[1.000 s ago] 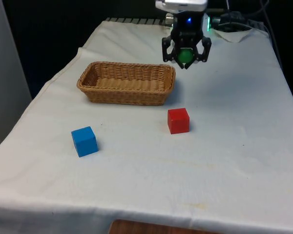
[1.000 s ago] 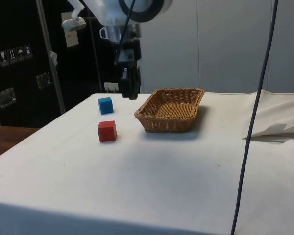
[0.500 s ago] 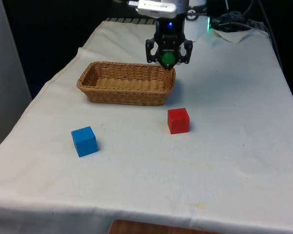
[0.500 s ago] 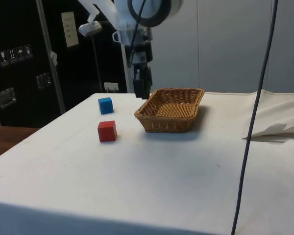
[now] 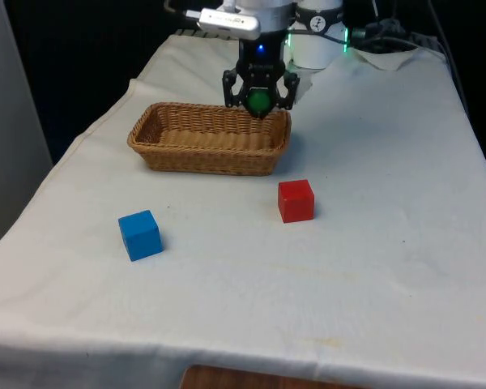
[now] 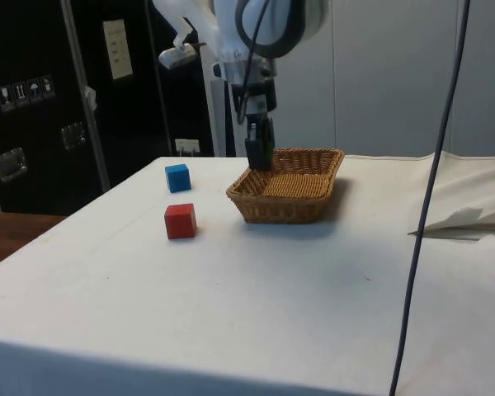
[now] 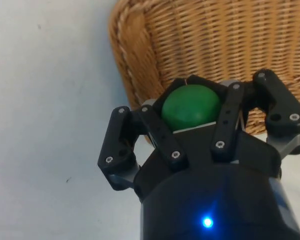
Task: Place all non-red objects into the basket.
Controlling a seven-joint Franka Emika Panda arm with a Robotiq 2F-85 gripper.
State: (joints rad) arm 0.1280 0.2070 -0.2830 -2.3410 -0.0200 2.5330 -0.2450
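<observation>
On the front view's left, the blue cube (image 5: 139,234) is sitting on the bench (image 5: 373,267), not yet collected. Further right, the wicker basket (image 5: 178,147) is lying with nothing visible inside it. Above its right end the tool (image 5: 259,101) is hovering, gripping the green ball (image 5: 259,100) between its fingers (image 7: 157,132). The red cube (image 5: 296,200) is resting nearby, not yet collected either. Judging by this, the ball is about to go in and both cubes remain.
</observation>
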